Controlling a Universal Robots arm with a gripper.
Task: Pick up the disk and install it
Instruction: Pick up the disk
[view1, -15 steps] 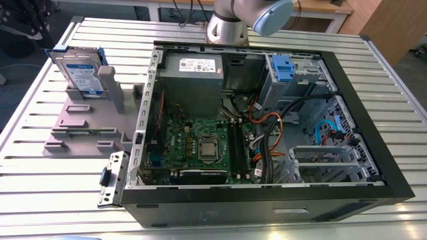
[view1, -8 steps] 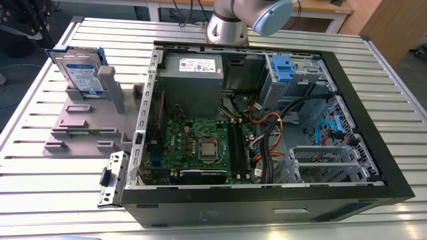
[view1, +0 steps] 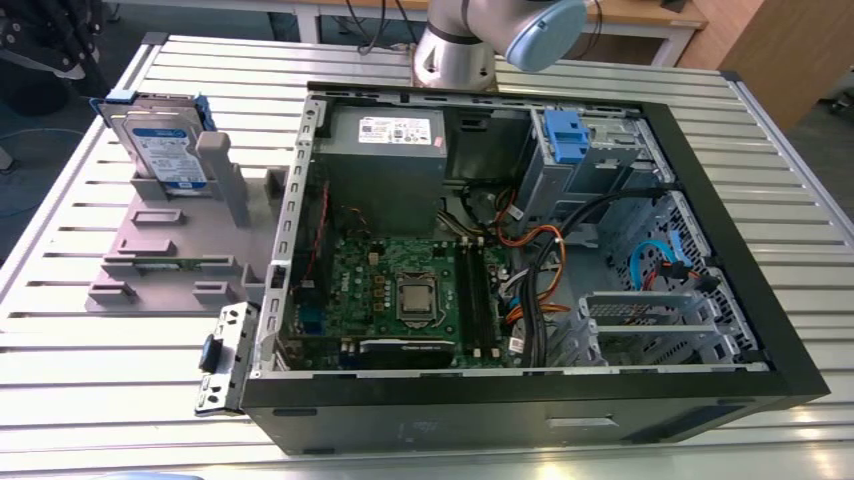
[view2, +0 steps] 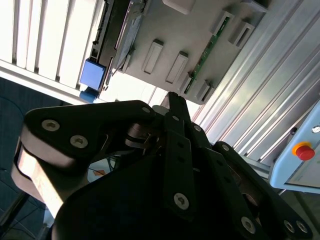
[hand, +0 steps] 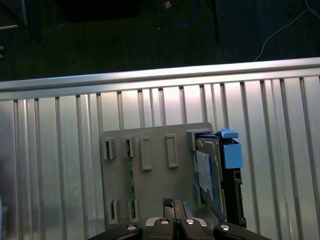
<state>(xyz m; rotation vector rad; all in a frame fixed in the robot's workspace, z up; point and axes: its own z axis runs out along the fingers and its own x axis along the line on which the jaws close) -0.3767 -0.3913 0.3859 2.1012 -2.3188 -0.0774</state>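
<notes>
The disk (view1: 163, 142), a silver drive with a white and blue label in a blue bracket, stands on edge in a grey slotted holder (view1: 174, 250) at the exterior view's left, outside the computer case. In the first wrist view the disk (hand: 210, 175) is seen from above, edge-on, at one end of the holder (hand: 150, 185). My gripper (hand: 175, 204) hangs well above the holder, with its black fingers together and nothing between them. In the second wrist view the gripper (view2: 173, 97) points toward the holder (view2: 190, 35), and the disk's blue bracket (view2: 92, 75) shows at its end.
An open computer case (view1: 287, 250) lies on the slatted aluminium table (view1: 80, 350), with a grey power supply (view1: 387, 135) and a bare blue clip (view1: 565, 135) in its drive bay. A metal bracket (view1: 224, 355) sits by the case's corner. A green board (view1: 167, 265) rests in the holder.
</notes>
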